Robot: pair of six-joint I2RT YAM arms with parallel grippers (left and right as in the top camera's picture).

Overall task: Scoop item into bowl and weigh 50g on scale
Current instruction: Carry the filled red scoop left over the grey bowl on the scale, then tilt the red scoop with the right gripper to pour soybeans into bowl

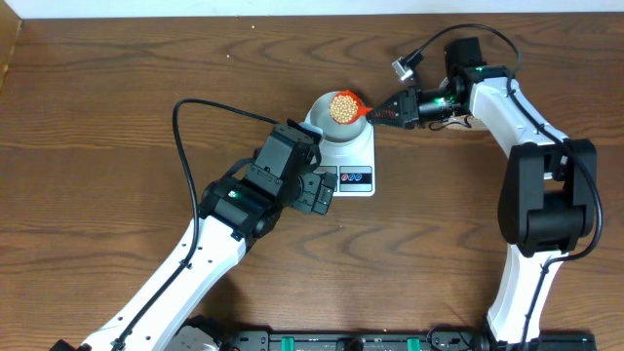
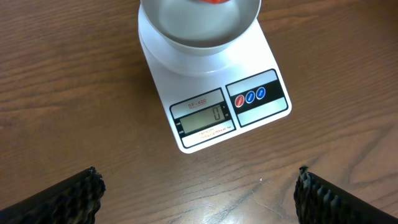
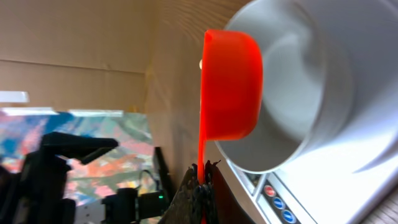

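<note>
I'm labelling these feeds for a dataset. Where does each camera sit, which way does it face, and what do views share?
Overhead: fixed above the table, facing down on scale, bowl and red scoop of beans; left arm and right arm show.
Left wrist: on the left arm, looking down at scale display and bowl; fingertips of the open left hand at bottom corners.
Right wrist: on the right arm, rolled sideways, facing the bowl along the scoop; right hand shut on its handle.
Shared: all see bowl and scale.
</note>
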